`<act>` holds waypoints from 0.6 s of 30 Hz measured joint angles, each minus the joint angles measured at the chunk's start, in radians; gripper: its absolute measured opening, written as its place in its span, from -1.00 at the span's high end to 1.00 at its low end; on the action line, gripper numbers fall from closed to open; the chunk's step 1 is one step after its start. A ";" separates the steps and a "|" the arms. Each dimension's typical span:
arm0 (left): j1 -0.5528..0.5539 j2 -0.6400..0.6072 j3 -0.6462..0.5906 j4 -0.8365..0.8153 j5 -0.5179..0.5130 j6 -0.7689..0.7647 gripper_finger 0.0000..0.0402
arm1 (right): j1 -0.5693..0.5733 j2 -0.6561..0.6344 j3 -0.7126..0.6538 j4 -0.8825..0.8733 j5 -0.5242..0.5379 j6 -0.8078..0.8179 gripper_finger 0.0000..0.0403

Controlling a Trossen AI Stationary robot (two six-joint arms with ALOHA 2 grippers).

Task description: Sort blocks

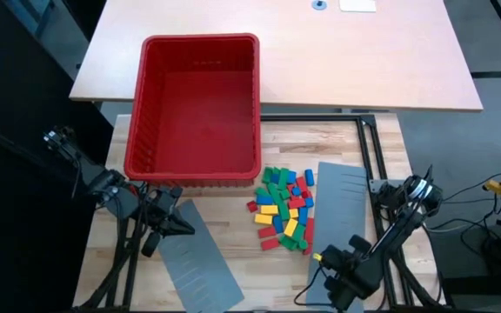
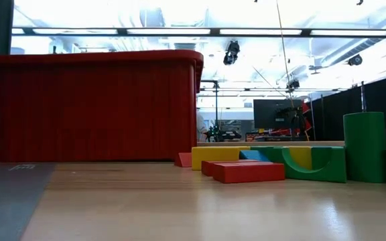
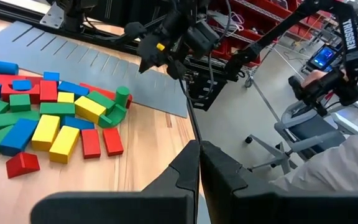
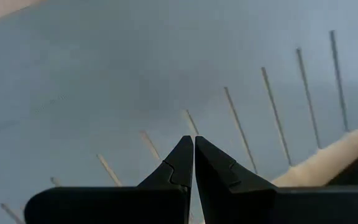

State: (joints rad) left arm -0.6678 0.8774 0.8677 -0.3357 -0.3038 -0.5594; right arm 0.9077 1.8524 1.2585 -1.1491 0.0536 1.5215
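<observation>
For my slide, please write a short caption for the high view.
Both grippers, left and right, shut, flank a pile of coloured blocks beside a red bin.

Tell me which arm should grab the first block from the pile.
Probably the right gripper: it sits shut just beside the blocks, over the grey panel. The left gripper, also shut, is farther off.

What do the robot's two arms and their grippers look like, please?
Both arms are black with exposed cabling. The left gripper and right gripper each have two dark, wedge-shaped fingers tapering to a point. The right arm carries a small yellow tag.
</observation>
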 joint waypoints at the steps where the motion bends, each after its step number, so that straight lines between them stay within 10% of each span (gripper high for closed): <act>1: 0.000 0.001 0.000 0.002 0.000 0.000 1.00 | 0.000 -0.001 -0.010 0.025 -0.006 -0.001 1.00; 18: 0.000 0.037 0.000 0.003 0.022 -0.023 1.00 | 0.000 0.107 0.023 0.311 -0.080 -0.021 1.00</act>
State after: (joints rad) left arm -0.6678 0.9143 0.8673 -0.3326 -0.2821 -0.5822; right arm 0.9073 1.9590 1.2813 -0.8377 -0.0263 1.5009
